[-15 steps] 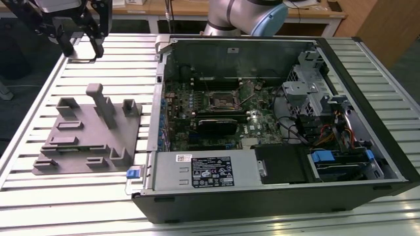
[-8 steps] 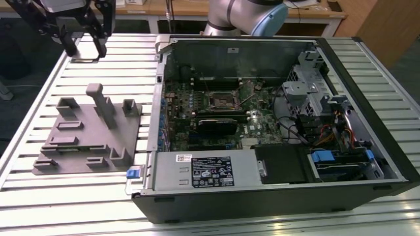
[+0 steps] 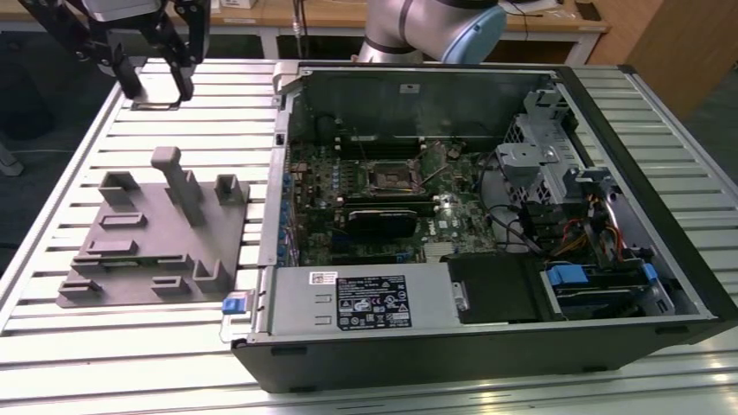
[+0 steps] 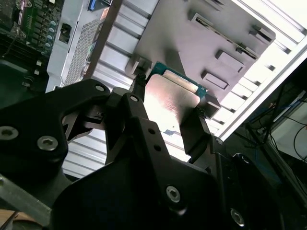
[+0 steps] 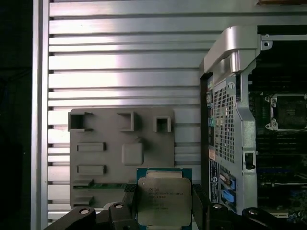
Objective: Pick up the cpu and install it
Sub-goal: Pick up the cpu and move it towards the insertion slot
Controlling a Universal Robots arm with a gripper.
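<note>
silvery top, thin green rim: is that the cpu (image 5: pixel 163 203) between the fingers (image 5: pixel 199 206)?

yes. in both wrist views the two black fingers pinch it by opposite edges, one on each side, and its metal top faces the first wrist camera.

where does the gripper (image 3: pixel 155 91) hang?

in the exterior view it is at the far corner on the exterior view's left, over the slatted metal worktop (image 3: pixel 69 346). the chip lies flat at the fingertips.

does the chip touch anything besides the fingers?

not that i can see. in the first wrist view the grey holder plate (image 5: pixel 158 153), with its raised posts and shallow slots, lies on the worktop below, and the chip looks clear of it.

and the computer?

the open computer case (image 3: pixel 680 259) lies on its side just beside the plate, toward the exterior view's right. its motherboard (image 3: pixel 334 186) faces up. the square metal-framed socket (image 3: pixel 392 177) sits near the middle of the board, well apart from the gripper.

anything close to the socket?

a black block (image 3: pixel 381 220) sits just in front of it, and the grey arm (image 3: pixel 433 30) rises behind the case.

can you see inside the socket?

its middle looks dark; more than that i cannot tell.
</note>
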